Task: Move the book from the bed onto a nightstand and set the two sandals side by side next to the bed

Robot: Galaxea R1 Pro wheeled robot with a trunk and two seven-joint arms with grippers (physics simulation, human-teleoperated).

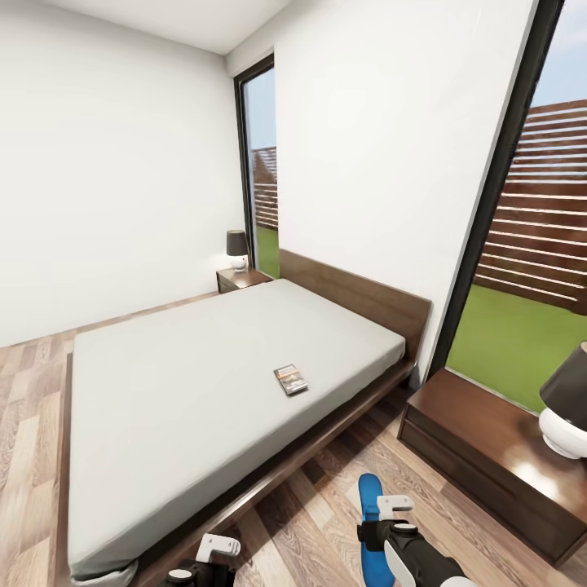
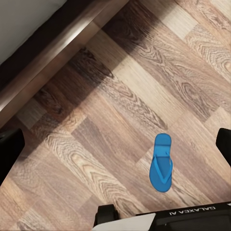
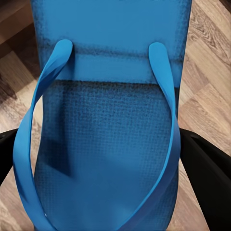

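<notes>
The right gripper (image 1: 390, 514) holds a blue sandal (image 1: 372, 499) off the floor, its fingers either side of the sole. The left gripper (image 1: 214, 553) shows at 7 o'clock, state undeterminable. The book (image 1: 290, 379) lies on the bed (image 1: 163, 391), near the nightstand (image 1: 481, 440) at 4 o'clock

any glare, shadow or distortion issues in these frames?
Head view: wide-angle bend in the window frame; glare patch on the near nightstand top. Left wrist view: soft shadow band on the floor beside the bed frame; sandal sharp. Right wrist view: sandal very close, its far end slightly soft.
</notes>
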